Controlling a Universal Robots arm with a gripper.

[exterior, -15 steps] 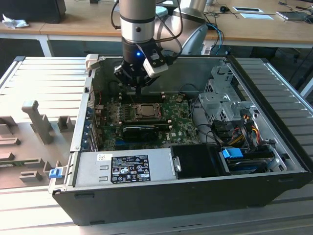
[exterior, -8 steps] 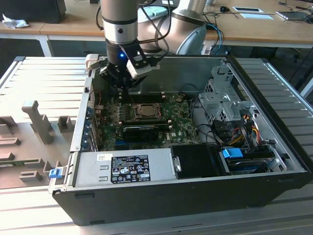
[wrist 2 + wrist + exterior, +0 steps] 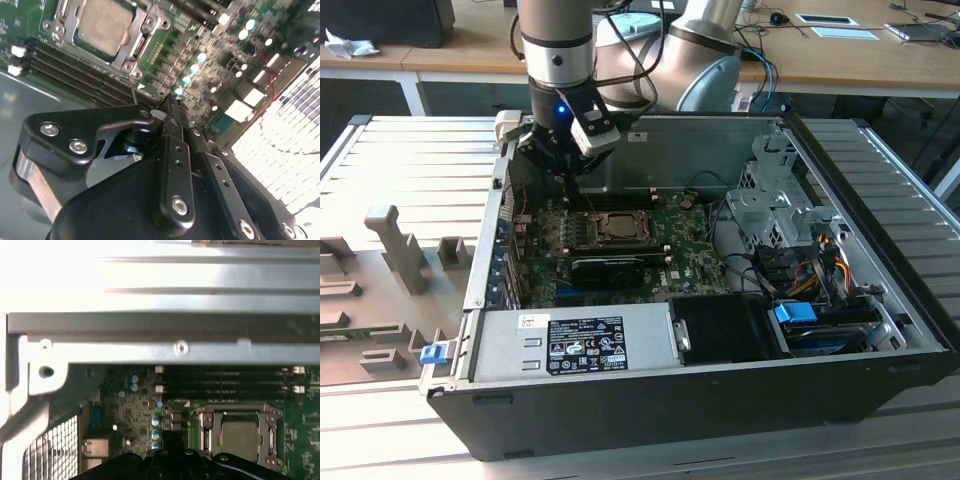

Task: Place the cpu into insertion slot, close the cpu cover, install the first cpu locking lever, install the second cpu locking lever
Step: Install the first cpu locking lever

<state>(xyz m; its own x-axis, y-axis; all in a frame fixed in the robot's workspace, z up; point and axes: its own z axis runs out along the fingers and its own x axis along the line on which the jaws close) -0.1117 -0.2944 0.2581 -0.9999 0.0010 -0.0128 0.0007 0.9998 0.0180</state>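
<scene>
Cpu: one small square chip with a dull silver-grey top, seated flat in the insertion slot on the green motherboard. One cpu cover, a thin silver frame, lies down around it, and the chip's top shows through its square window (in both wrist views). One thin metal rod rises from beside the cover's corner. Alongside run long dark memory slots, four rows as I count them. My pincer hangs over the board near that corner, apart from the chip. It looks closed to a single narrow tip and has hold of nothing. In the exterior view, one black finned card lies just beside the slot, and one grey power supply sits along the near wall of the open computer case.
</scene>
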